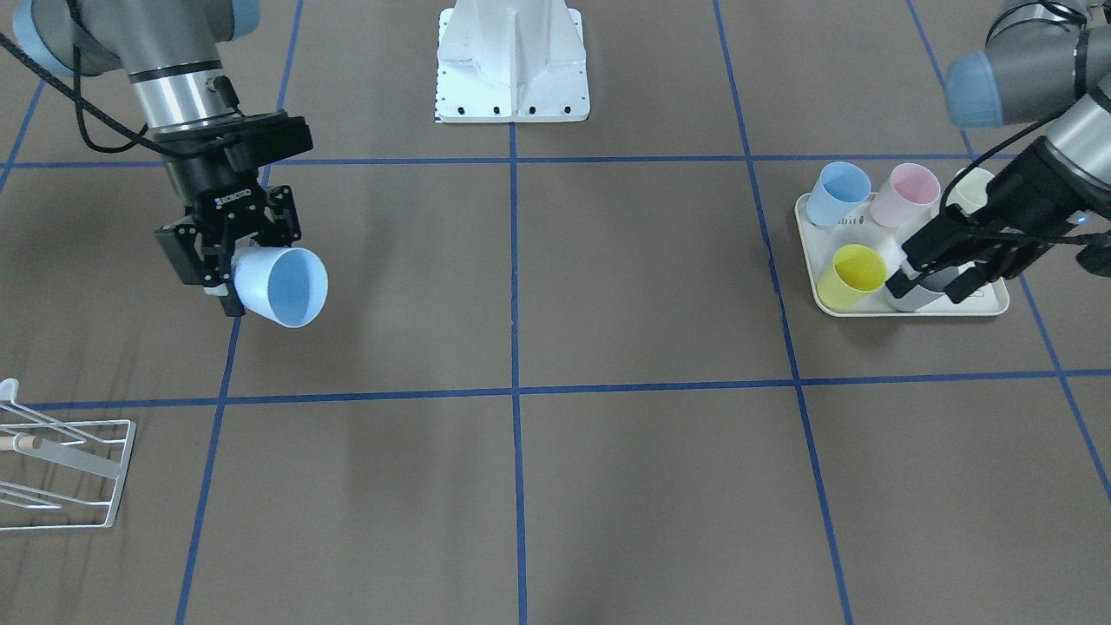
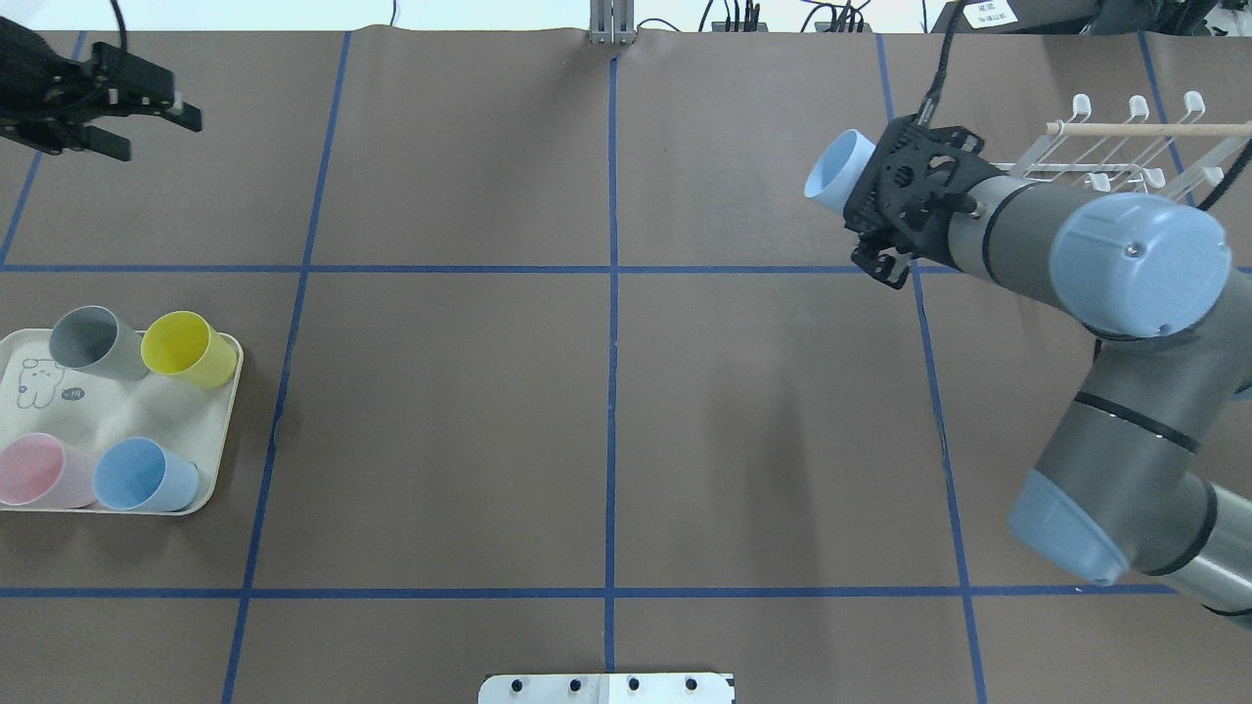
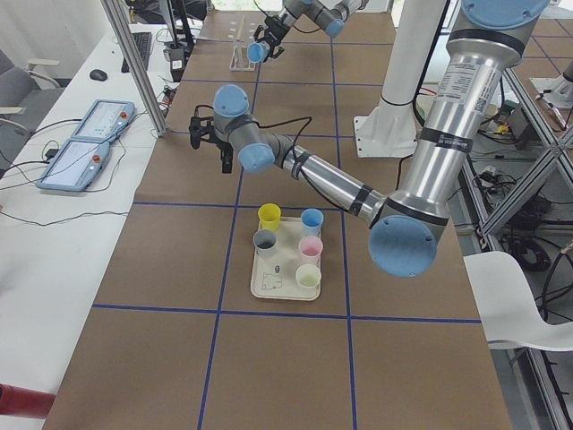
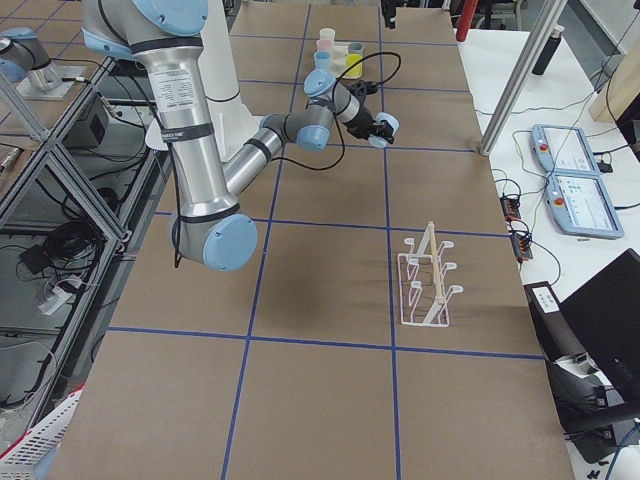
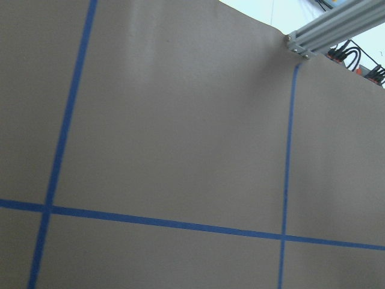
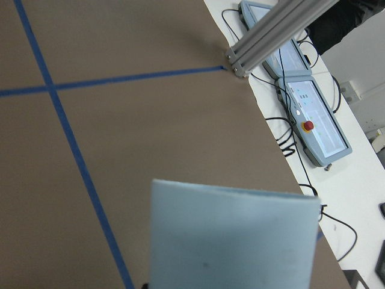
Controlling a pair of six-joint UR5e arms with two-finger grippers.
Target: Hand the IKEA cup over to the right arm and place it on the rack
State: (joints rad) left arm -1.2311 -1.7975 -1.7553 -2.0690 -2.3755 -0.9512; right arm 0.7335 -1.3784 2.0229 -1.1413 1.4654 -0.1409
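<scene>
Two black right-arm fingers [image 1: 230, 304] pinch a smooth, tapered pale-blue cup [image 1: 286, 286].

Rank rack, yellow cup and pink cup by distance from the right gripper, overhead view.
1. rack, just right of the right gripper.
2. yellow cup, far-right corner of the tray, across the table.
3. pink cup, middle of the tray's near side.

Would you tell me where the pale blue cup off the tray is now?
In the overhead view the pale blue cup lies sideways in the right gripper at upper right, just left of the rack.
</scene>
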